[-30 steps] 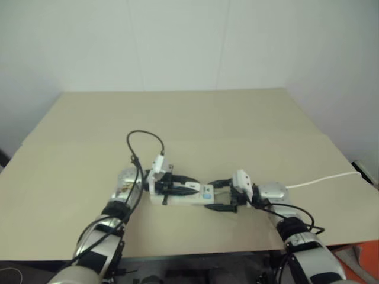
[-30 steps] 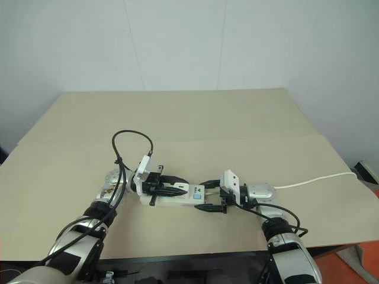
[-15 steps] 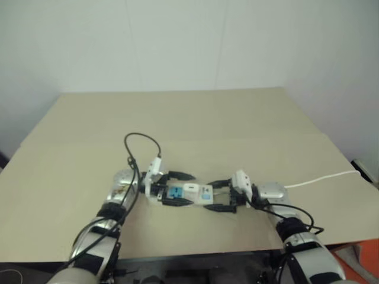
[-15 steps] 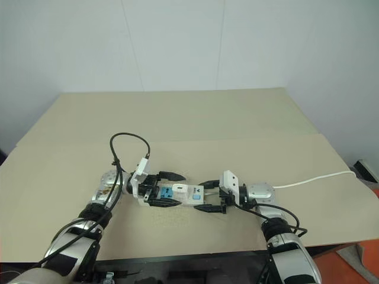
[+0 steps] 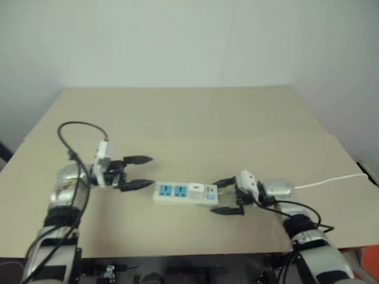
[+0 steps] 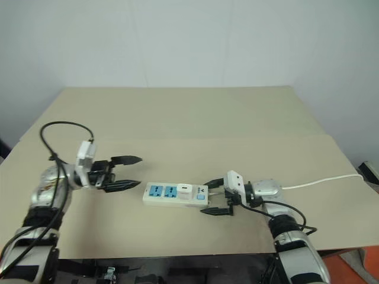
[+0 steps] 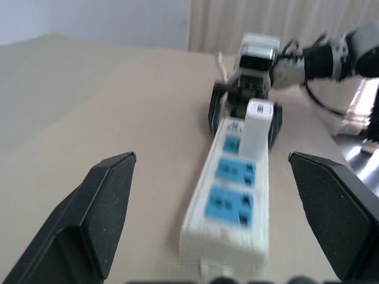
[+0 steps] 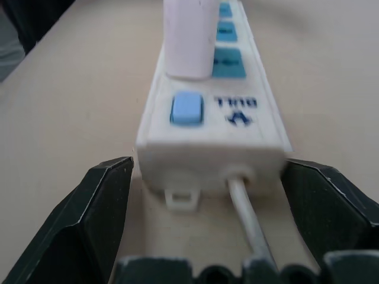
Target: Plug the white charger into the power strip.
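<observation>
White charger point(image 6: 185, 189) (one), apparently plugged

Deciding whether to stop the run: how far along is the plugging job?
Done: the white charger stands in the power strip, in the socket nearest its switch. In hand: nothing; the left gripper is open, clear of the strip, and the right gripper is open around the switch end. Left: withdrawing the right.

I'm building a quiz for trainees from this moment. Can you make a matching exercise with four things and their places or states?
Things:
1. white charger
2. left gripper
3. right gripper
4. power strip

States:
A. open, fingers on either side of the strip's switch end
B. lying flat on the table
C. open, apart from the strip
D. standing in the socket nearest the switch

Pairs: 1-D, 2-C, 3-A, 4-B
</observation>
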